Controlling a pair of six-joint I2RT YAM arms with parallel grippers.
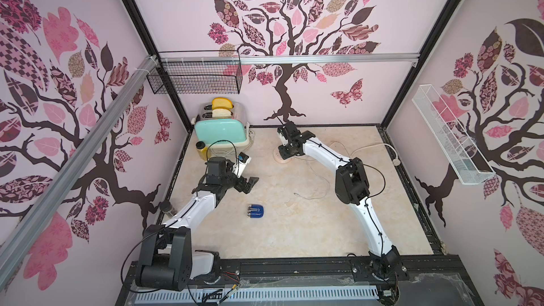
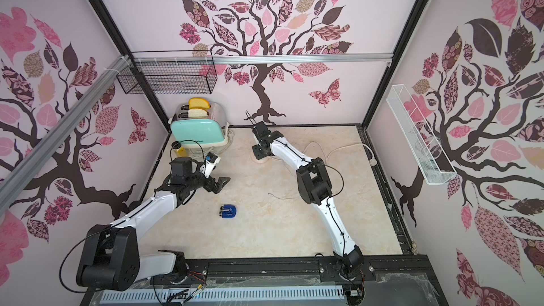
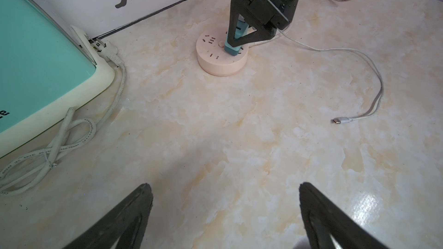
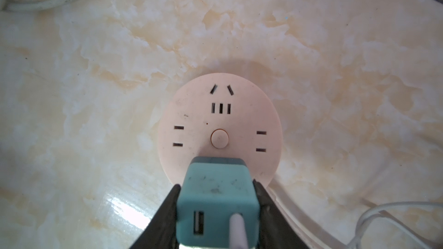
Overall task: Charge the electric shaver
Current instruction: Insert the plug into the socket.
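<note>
The electric shaver (image 1: 255, 211) (image 2: 228, 211), dark blue with a silver head, lies alone on the marble tabletop at the front middle. My left gripper (image 1: 248, 185) (image 2: 220, 185) (image 3: 225, 188) hovers behind it, open and empty. At the back, my right gripper (image 1: 287, 154) (image 4: 217, 185) is shut on the mint-green plug adapter (image 4: 215, 200) (image 3: 231, 49). The adapter stands on the round pink socket disc (image 4: 215, 120) (image 3: 215, 63) (image 1: 282, 158) near its rim. A white cable runs from the adapter; its loose plug end (image 3: 340, 120) (image 1: 297, 194) lies right of the shaver.
A mint toaster (image 1: 219, 135) with bread stands at the back left, its cord (image 3: 72, 135) coiled on the table. A yellow jar (image 1: 201, 150) sits in front of it and a dark jar (image 1: 167, 209) by the left wall. The socket's cord (image 1: 368, 147) trails right.
</note>
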